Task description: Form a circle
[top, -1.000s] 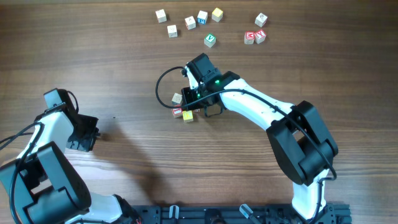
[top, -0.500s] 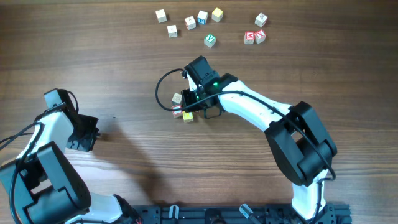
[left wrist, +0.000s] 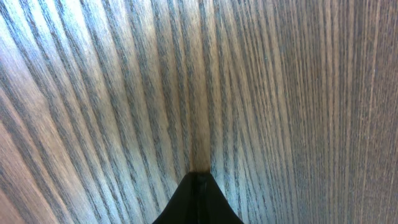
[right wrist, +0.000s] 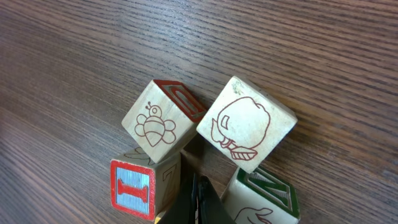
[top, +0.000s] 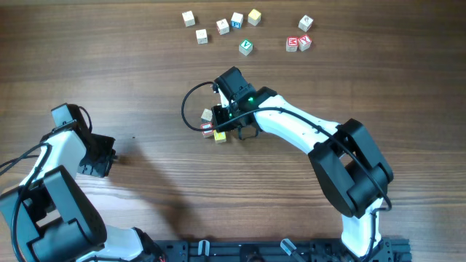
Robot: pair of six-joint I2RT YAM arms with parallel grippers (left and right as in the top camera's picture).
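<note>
The right gripper [right wrist: 198, 200], jaws together, pokes into the middle of the circle [right wrist: 160, 121] of little wooden blocks. Light, hard, likely slippery: push flat sides. Left gripper [left wrist: 198, 194], jaws together, sits well apart from it.

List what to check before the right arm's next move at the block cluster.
1. Is the right pincer shut and empty? Ok.
2. Is its tip inside the cluster? Ok. It sits among the I block, bee block, apple block and N block.
3. Is the circle complete? Cannot tell. The wrist view cuts off the near blocks, and the arm covers part of the cluster from overhead.
4. Is the left pincer out of the way? Ok. It is shut over bare table, far from the cluster.
5. Are the spare blocks apart from the cluster? Ok.
</note>
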